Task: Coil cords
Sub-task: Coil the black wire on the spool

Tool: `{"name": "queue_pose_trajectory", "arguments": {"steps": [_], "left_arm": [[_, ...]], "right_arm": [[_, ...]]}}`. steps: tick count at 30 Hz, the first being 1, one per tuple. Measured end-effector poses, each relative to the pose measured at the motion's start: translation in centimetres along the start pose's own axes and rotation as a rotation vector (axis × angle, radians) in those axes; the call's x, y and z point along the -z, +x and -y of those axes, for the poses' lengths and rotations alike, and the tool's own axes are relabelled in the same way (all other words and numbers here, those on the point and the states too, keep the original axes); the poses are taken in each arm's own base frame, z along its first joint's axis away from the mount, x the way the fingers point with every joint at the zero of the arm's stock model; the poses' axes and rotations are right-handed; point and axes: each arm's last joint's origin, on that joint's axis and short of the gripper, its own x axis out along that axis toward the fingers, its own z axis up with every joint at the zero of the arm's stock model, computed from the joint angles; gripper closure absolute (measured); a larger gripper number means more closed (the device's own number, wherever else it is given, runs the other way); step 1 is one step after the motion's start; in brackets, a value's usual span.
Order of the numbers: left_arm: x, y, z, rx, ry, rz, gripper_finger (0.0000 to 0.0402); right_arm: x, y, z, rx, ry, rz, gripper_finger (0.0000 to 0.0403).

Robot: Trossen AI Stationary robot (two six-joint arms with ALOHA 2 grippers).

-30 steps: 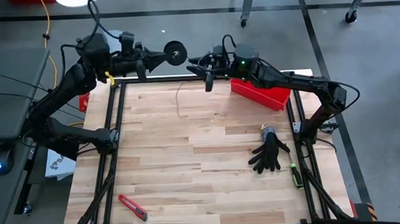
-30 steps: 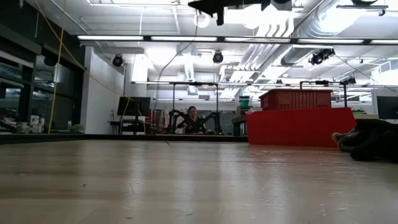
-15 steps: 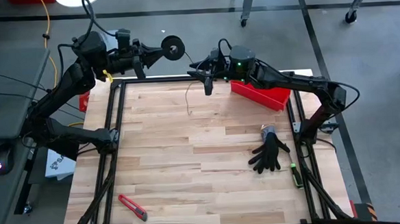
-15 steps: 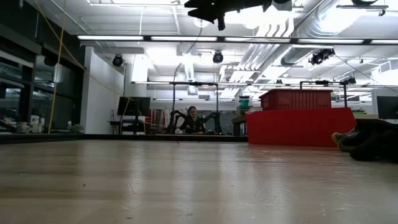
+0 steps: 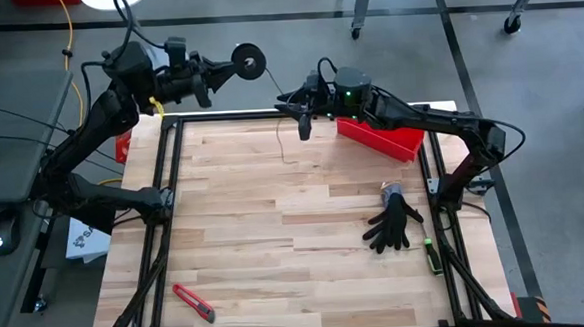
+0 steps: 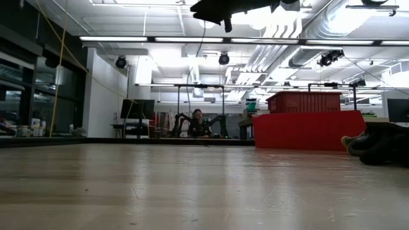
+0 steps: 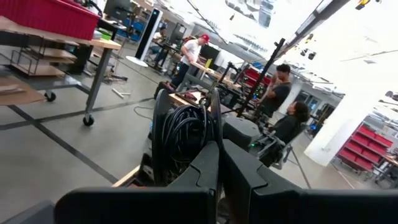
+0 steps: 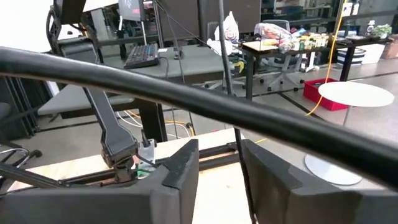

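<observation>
The left gripper (image 5: 229, 67) is held up past the far-left corner of the table, fingers pinched tight on the small round black spool (image 5: 248, 60). In the left wrist view the two fingers (image 7: 208, 171) meet with no gap, and the spool itself is plainly visible there.

The right gripper (image 5: 287, 104) sits just across from it, near the far edge of the wooden table (image 5: 296, 233) and right beside the red bin (image 5: 381, 139). Its fingers (image 8: 180, 168) stand partly apart, and the thin dark cord (image 5: 284, 144) runs up between them. I honestly can't tell whether the pads are pinching the cord or just letting it slide through. Below the gripper, the loose tail of the cord hangs down toward the tabletop.

My read: this is mid-wind — one arm holds the spool, the other feeds or guides the line. A fair bit of tail looks left to take up.

The next move probably calls for light tension on the cord while the spool end takes in slack — too loose and the string could slip out of the right fingers.

A black glove (image 5: 393, 223) and a red utility knife (image 5: 194, 302) lie well clear on the near half.
</observation>
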Motion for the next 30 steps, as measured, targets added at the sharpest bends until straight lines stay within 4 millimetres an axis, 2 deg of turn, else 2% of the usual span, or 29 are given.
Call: {"name": "queue_pose_trajectory", "arguments": {"steps": [5, 17, 30], "left_arm": [[-0.15, -0.30, -0.09, -0.008, 0.001, 0.004, 0.0397], [-0.16, -0.76, -0.04, -0.034, 0.007, 0.002, 0.0397], [-0.12, -0.76, -0.09, -0.042, 0.014, -0.001, 0.0397]], "right_arm": [[-0.01, -0.04, 0.29, 0.008, -0.002, 0.000, 0.0332], [-0.16, -0.16, 0.92, 0.016, 0.025, 0.013, 0.0382], [-0.18, -0.18, 0.82, -0.011, 0.002, 0.012, 0.0345]]}}
